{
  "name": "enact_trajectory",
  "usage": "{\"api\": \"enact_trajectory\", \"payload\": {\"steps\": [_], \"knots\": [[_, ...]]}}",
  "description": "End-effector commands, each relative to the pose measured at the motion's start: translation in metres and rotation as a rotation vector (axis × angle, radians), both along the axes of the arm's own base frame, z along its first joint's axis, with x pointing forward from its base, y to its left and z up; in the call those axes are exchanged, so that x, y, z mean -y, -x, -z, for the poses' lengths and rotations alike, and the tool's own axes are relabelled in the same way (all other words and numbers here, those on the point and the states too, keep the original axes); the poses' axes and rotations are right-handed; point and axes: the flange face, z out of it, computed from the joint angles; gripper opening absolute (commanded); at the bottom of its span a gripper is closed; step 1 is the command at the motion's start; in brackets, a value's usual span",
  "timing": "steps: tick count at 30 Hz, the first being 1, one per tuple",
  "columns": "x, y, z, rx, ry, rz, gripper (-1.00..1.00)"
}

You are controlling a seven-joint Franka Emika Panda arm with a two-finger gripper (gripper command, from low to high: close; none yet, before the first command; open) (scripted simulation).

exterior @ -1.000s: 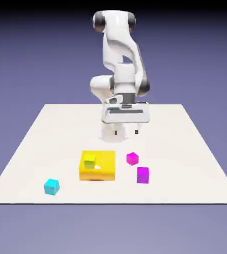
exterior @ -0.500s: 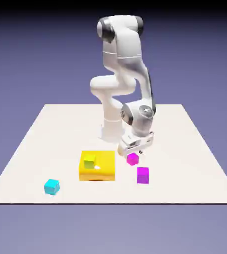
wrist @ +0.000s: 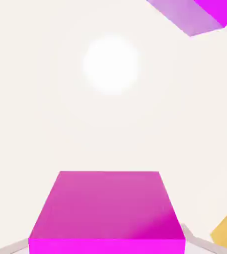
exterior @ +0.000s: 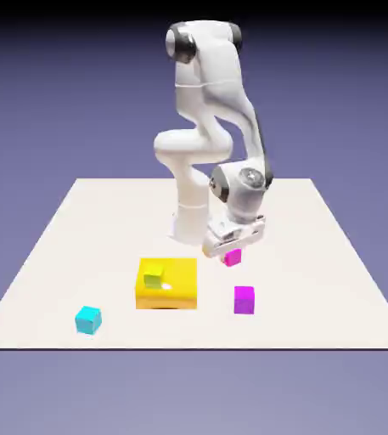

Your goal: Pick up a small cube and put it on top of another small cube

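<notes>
Gripping the pink cube [wrist: 108,206] in the claw [exterior: 232,252]; in the exterior view, held toward two o'clock from the yellow block [exterior: 178,293], well apart from the cyan cube [exterior: 88,320].

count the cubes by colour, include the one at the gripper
Pink-magenta cube: 1
Purple-magenta cube: 1
Cyan cube: 1
Yellow-green cube: 1
Total: 4

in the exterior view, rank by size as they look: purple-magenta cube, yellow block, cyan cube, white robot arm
1. White robot arm
2. Yellow block
3. Purple-magenta cube and cyan cube: too alike to rank
</notes>
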Motion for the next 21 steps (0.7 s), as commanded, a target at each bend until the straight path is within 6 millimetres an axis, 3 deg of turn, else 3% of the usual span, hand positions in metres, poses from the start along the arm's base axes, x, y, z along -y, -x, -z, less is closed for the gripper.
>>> {"api": "enact_trajectory", "payload": {"steps": [1,7,12,17,20,21], "knots": [[0.010,-0.017,-0.006,0.014,-0.006,0.100,-1.00],[0.099,-0.105,-0.045,0.080,-0.049,0.700,-1.00],[0.205,-0.150,-0.062,0.082,-0.081,1.207,-1.00],[0.331,-0.161,-0.066,0.050,-0.105,1.713,-1.00],[0.412,-0.147,-0.045,-0.015,-0.099,2.017,-1.00],[0.420,-0.141,-0.027,-0.050,-0.082,2.050,-1.00]]}}
